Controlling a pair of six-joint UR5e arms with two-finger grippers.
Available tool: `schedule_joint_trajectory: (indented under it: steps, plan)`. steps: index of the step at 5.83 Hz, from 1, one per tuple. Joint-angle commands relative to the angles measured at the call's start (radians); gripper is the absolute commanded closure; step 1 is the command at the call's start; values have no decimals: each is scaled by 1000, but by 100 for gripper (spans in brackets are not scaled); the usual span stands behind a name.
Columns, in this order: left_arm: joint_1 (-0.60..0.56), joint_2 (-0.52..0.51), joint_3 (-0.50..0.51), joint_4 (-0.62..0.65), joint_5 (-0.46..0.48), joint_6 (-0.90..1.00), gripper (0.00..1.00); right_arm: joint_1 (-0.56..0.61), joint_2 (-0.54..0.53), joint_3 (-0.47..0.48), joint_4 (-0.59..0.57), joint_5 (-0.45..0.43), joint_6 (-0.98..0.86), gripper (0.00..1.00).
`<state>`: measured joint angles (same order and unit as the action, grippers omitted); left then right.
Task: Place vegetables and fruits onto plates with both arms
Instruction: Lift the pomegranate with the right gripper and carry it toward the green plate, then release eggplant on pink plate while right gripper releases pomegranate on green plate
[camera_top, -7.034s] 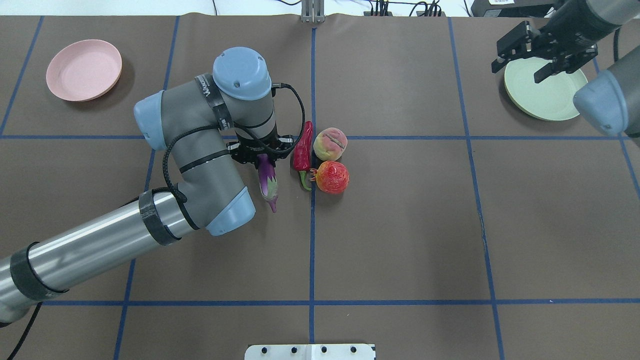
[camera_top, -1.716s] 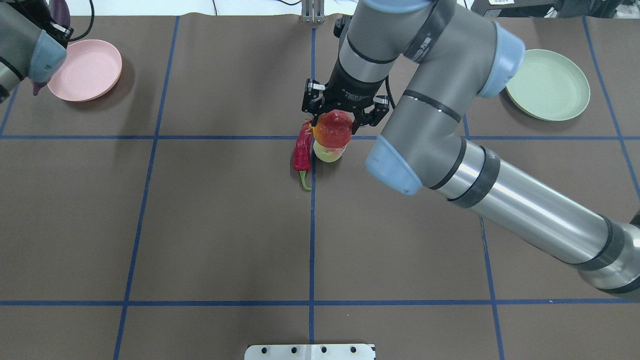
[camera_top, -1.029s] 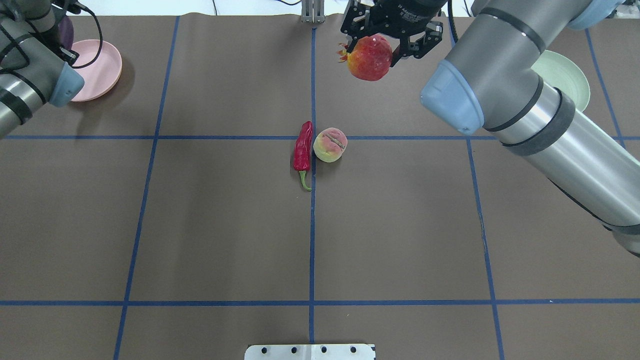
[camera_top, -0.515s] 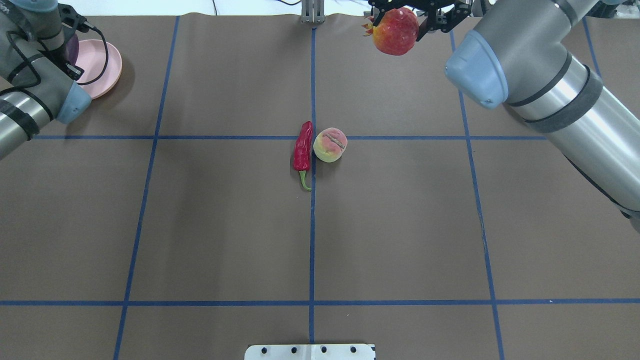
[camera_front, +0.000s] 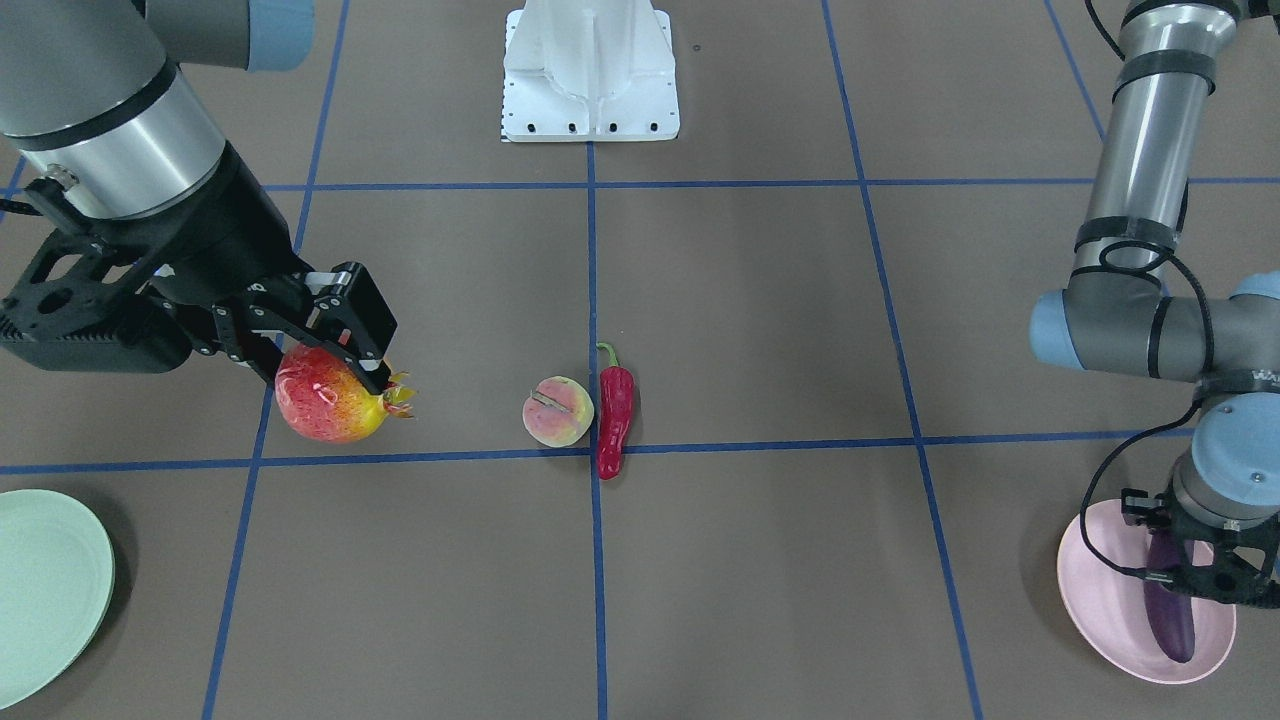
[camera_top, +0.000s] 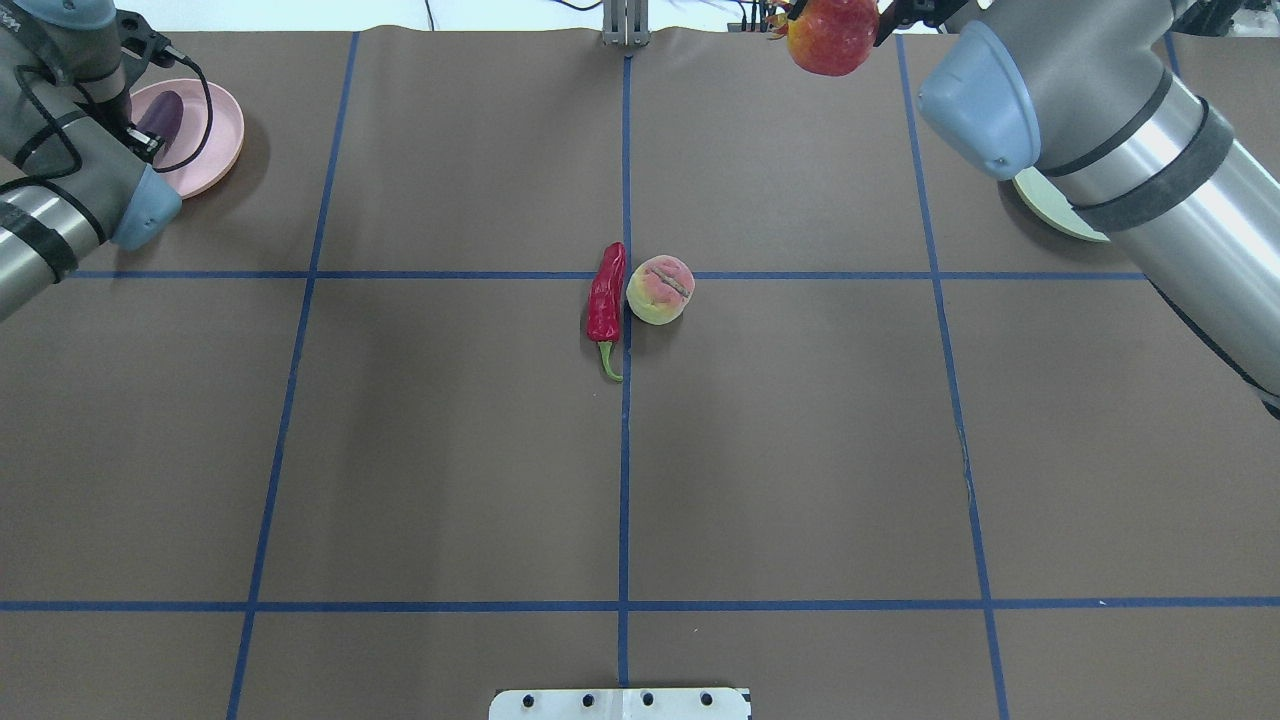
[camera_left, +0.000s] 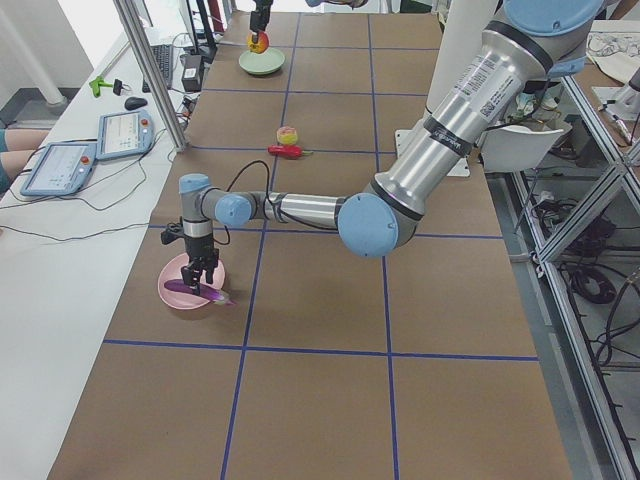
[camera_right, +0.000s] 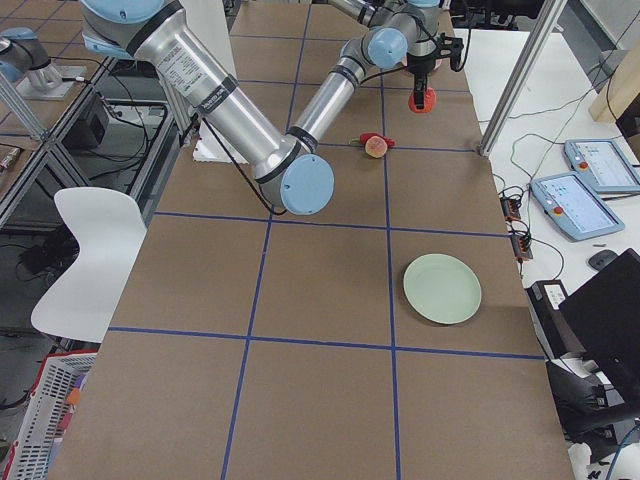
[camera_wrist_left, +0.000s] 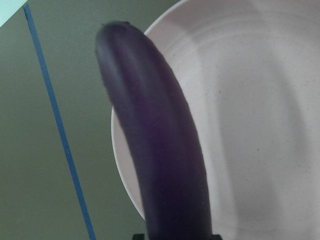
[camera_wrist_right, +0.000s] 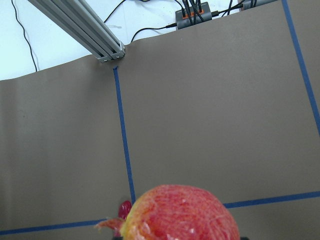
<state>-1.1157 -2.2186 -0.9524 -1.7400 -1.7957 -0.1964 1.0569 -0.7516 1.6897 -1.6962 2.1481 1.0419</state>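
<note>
My left gripper (camera_front: 1172, 585) is opening to release the purple eggplant (camera_front: 1170, 620) on the pink plate (camera_front: 1100, 600). The left wrist view shows the eggplant (camera_wrist_left: 160, 165) across that plate (camera_wrist_left: 260, 125). My right gripper (camera_front: 330, 362) is shut on the red-and-yellow fruit (camera_front: 325, 408) and holds it high in the air, between the middle of the table and the mint green plate (camera_front: 40, 590). The overhead view shows the fruit (camera_top: 830, 35) at the top edge and the green plate (camera_top: 1060, 205) mostly hidden by the arm. The red chili (camera_top: 605, 295) and the peach (camera_top: 660, 290) lie side by side at the table's centre.
The white base block (camera_front: 590, 70) stands at the robot's edge of the table. An aluminium post (camera_top: 625, 20) and cables stand at the far edge. Blue tape lines divide the brown table cover. Tablets (camera_right: 580, 205) lie beside the table.
My right arm lifted the red-and-yellow fruit off the table and carried it up and right. My left arm carried the eggplant to the pink plate and has lowered it there.
</note>
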Motion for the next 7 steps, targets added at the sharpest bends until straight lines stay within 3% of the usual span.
schedule_joint_trajectory:
  steps: [1, 3, 4, 6, 7]
  plan:
    - [-19, -6, -18, 5, -2, 2, 0, 52, 0, -98, 6, -48, -233, 100]
    - [-53, -65, -77, 121, -8, 6, 0, 121, -9, -253, 47, -72, -492, 100]
    - [-53, -135, -121, 240, -60, 2, 0, 153, -85, -324, 179, -77, -581, 100]
    - [-43, -186, -190, 307, -212, -88, 0, 175, -194, -491, 477, -74, -650, 100]
    - [-20, -209, -196, 307, -253, -169, 0, 173, -245, -504, 498, -74, -710, 100]
